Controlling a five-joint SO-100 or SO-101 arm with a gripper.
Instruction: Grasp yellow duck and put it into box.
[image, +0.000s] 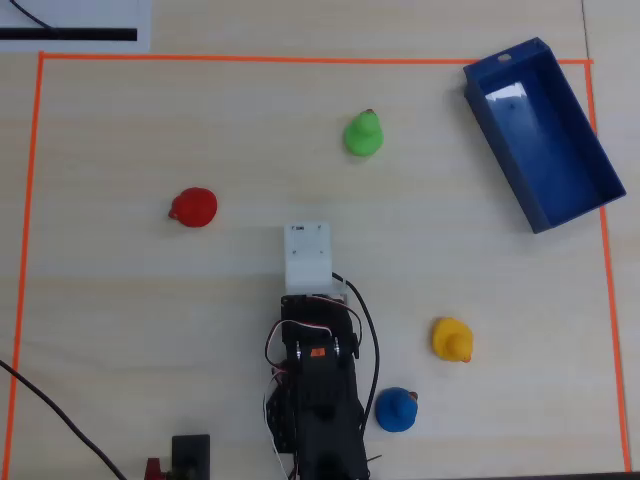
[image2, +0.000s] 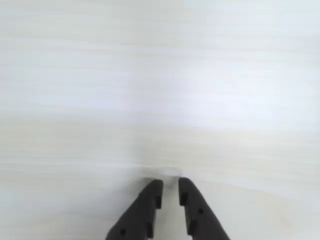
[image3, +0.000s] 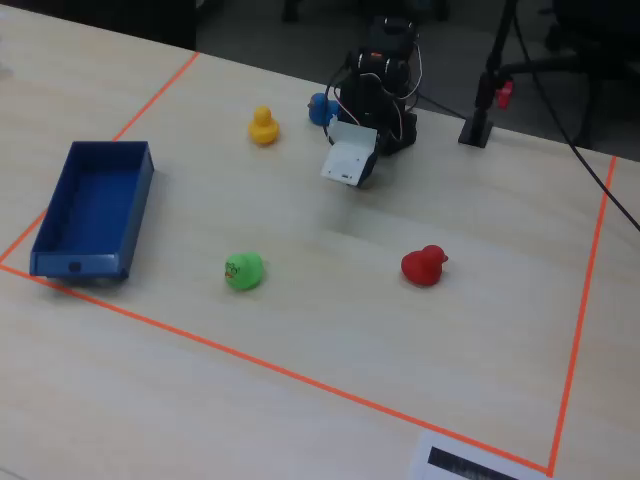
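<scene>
I have the arm folded back near its base, with the claw (image2: 170, 186) hanging over bare surface (image: 150, 330); in the wrist view its two dark fingers stand almost together with only a slim gap, holding nothing, and nothing but pale wood grain lies ahead of them. I read that as a rest pose: the reach has not begun.

The yellow duck (image: 452, 339) sits to the right of the arm in the overhead view, close to the base and just above the blue duck (image: 396, 409), which is its nearest neighbour. That pairing matters to me, since a careless sweep could nudge the blue one. The green duck (image: 364, 133) and the red duck (image: 193, 208) stand well apart, out in the open, so they should not get in the way.

The box (image: 545, 215) lies at an angle in the far right corner of the orange tape outline (image: 30, 200), open side up and empty, well apart from the yellow duck. I judge I must first swing right, spread the fingers, and come down over the duck from above
</scene>
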